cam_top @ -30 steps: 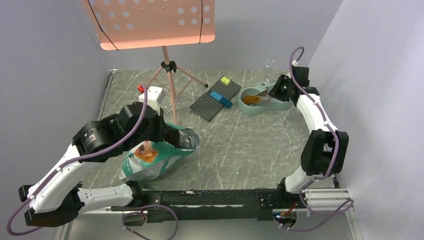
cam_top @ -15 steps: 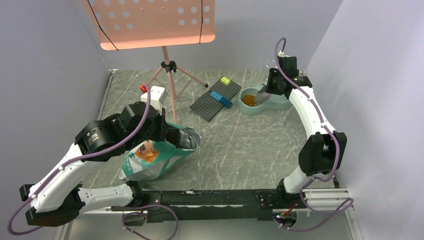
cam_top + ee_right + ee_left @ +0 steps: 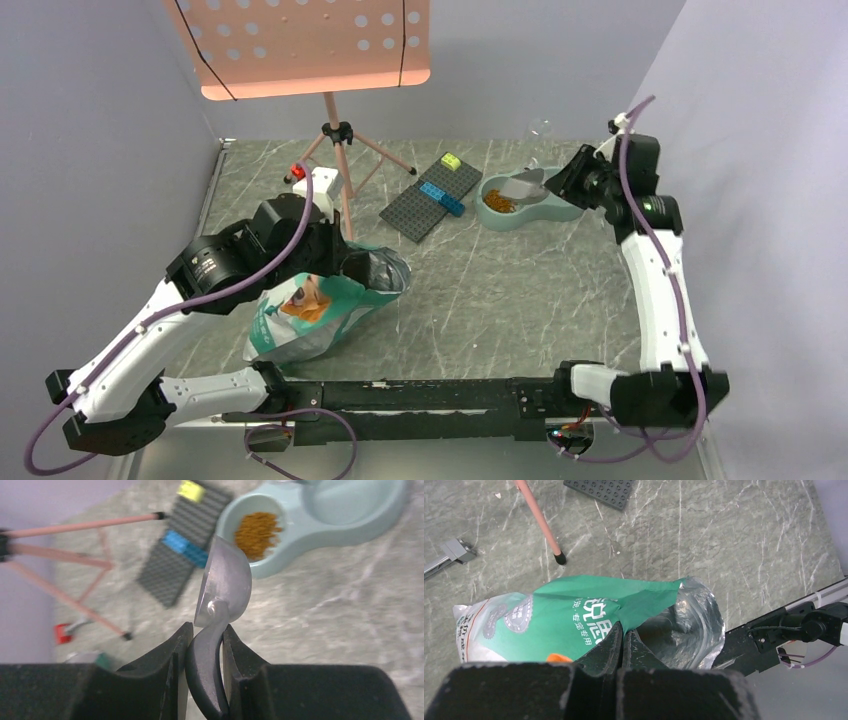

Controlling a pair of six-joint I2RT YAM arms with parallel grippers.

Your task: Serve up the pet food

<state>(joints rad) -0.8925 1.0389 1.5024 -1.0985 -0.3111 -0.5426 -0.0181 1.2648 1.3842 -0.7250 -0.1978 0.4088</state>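
We find the pet food (image 3: 257, 529) heaped in the left well of the bowl (image 3: 350, 525), directly ahead of the tipped scoop (image 3: 227, 582) whose handle the right end effector (image 3: 206, 635) grips, making that arm the nearer, while the left end effector (image 3: 620, 639) pinches the bag (image 3: 574, 610) by its rim.

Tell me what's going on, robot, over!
Left gripper shut on rim of teal-green foil bag. Right gripper shut on handle of silver metal scoop. Brown kibble heaped in one well of pale blue double bowl. Nothing blocking.
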